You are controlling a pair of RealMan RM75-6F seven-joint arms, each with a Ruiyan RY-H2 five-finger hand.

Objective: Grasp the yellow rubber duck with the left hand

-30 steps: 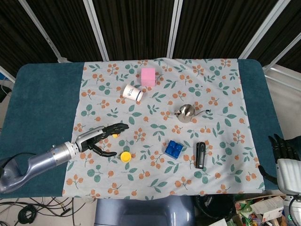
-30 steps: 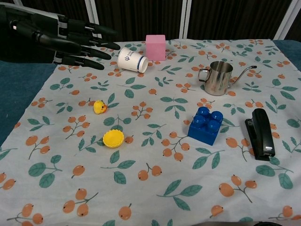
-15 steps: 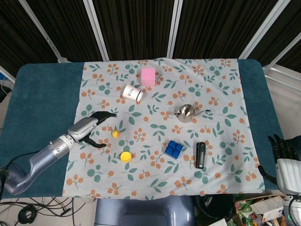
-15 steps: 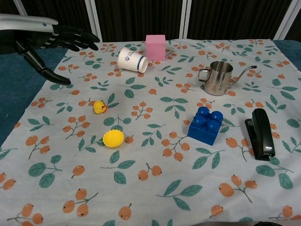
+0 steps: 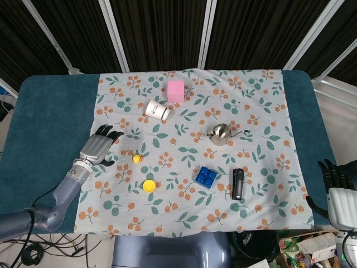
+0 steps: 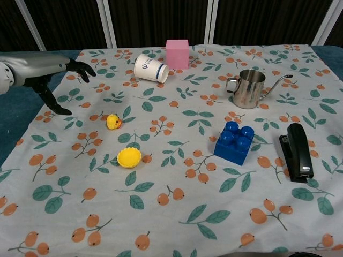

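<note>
The small yellow rubber duck (image 5: 136,159) (image 6: 112,121) stands on the floral cloth, left of centre. My left hand (image 5: 99,146) (image 6: 56,80) hovers to the duck's left, apart from it, fingers spread and holding nothing. My right hand (image 5: 334,174) shows only at the head view's right edge, off the table, fingers slightly apart and empty.
A yellow cap (image 5: 149,186) (image 6: 129,157) lies just in front of the duck. A tipped paper cup (image 6: 150,68) and pink cube (image 6: 177,53) sit farther back. A steel pitcher (image 6: 248,88), blue brick (image 6: 235,141) and black stapler (image 6: 298,151) occupy the right side.
My left hand has drawn back to the left, away from above the duck, and turned. The duck and other objects have not moved.
</note>
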